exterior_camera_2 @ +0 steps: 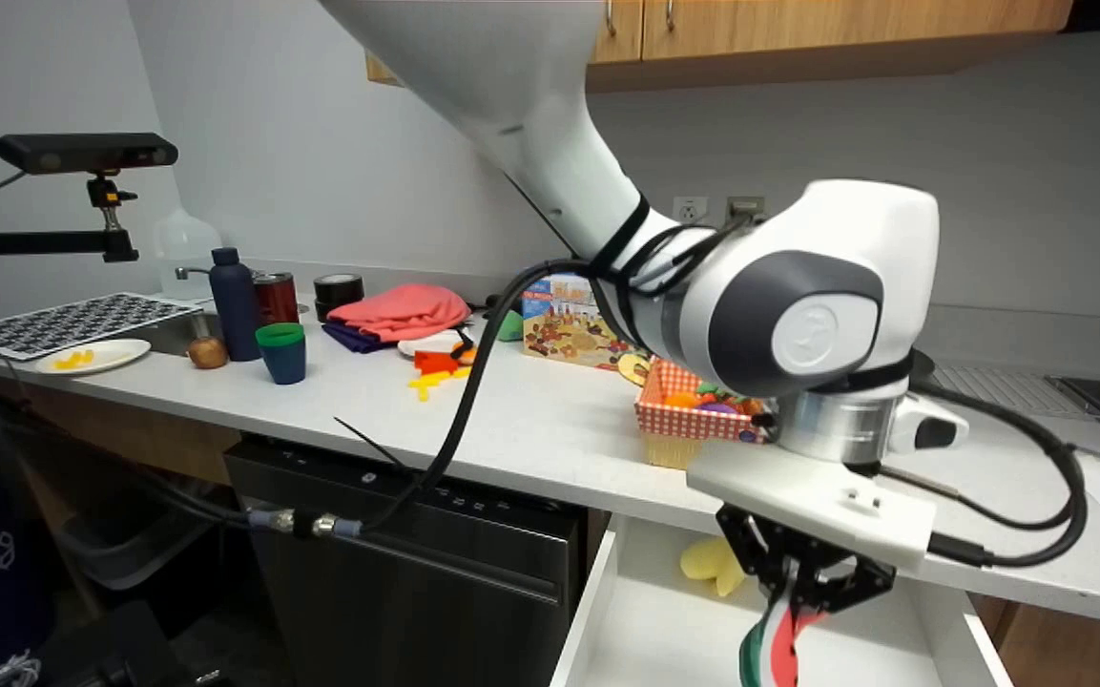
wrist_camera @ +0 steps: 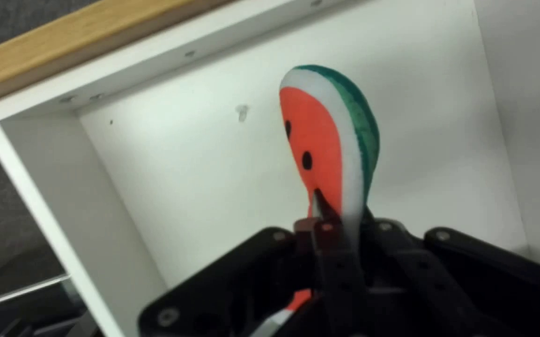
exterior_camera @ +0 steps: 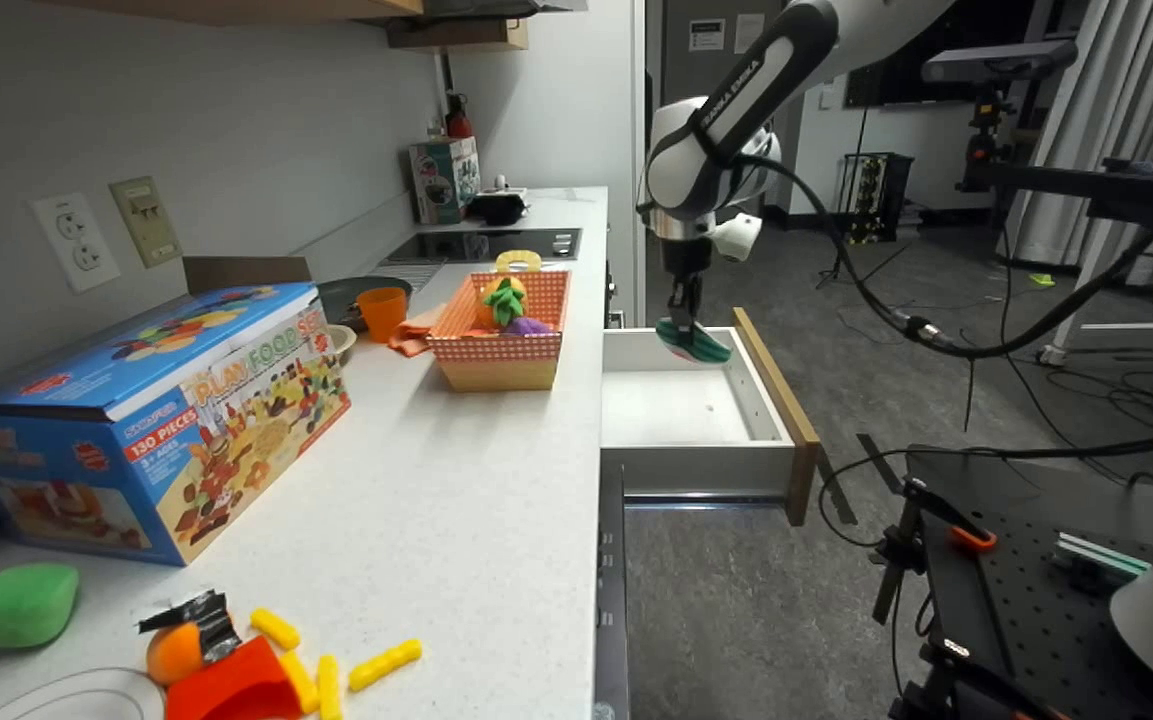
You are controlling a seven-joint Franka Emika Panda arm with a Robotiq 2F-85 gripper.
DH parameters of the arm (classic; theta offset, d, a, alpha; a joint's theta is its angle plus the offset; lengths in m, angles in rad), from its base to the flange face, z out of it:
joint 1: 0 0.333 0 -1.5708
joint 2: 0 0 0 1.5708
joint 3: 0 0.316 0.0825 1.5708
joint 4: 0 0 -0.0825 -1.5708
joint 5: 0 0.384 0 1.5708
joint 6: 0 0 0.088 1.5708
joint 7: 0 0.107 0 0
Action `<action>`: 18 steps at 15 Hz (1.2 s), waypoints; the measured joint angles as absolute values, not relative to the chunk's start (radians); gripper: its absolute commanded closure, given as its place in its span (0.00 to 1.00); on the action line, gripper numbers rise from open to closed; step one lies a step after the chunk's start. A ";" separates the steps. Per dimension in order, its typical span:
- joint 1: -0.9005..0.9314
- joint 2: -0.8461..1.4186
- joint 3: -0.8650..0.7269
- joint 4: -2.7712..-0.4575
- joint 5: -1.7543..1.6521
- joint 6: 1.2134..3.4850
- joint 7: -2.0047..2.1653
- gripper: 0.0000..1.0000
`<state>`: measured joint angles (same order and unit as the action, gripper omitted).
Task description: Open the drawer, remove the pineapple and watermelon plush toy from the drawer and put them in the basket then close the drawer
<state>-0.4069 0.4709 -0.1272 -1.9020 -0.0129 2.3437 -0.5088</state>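
The drawer (exterior_camera: 798, 425) is pulled open below the counter, with a wood-coloured front and white inside; it also shows in an exterior view (exterior_camera_2: 640, 639) and the wrist view (wrist_camera: 181, 159). My gripper (exterior_camera: 684, 312) is shut on the watermelon plush (exterior_camera: 704, 346), holding it over the drawer. In the wrist view the fingers (wrist_camera: 344, 224) pinch the red, white and green slice (wrist_camera: 319, 126). A yellow plush (exterior_camera_2: 702, 561) lies at the drawer's back. The orange checked basket (exterior_camera: 496, 347) stands on the counter; inside, a yellow-orange thing with green leaves (exterior_camera: 506, 300) looks like the pineapple.
The blue toy box (exterior_camera: 236, 430) stands on the counter by the wall. An orange cup (exterior_camera: 382, 312) is on the wall side of the basket. Yellow and red toy pieces (exterior_camera: 236, 685) lie at the counter's near end. A dishwasher (exterior_camera_2: 397, 582) is beside the drawer.
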 measured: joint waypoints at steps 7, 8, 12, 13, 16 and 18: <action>-0.353 0.229 -0.048 -1.993 0.148 2.578 -0.509 0.97; -0.337 0.218 -0.034 -1.998 0.175 2.628 -0.509 0.97; -0.279 0.228 0.028 -1.999 0.293 2.869 -0.495 0.97; -0.275 0.236 0.050 -1.999 0.328 2.933 -0.495 0.97; -0.275 0.265 0.108 -1.998 0.400 3.060 -0.495 0.57; -0.277 0.279 0.134 -1.998 0.419 3.089 -0.495 0.41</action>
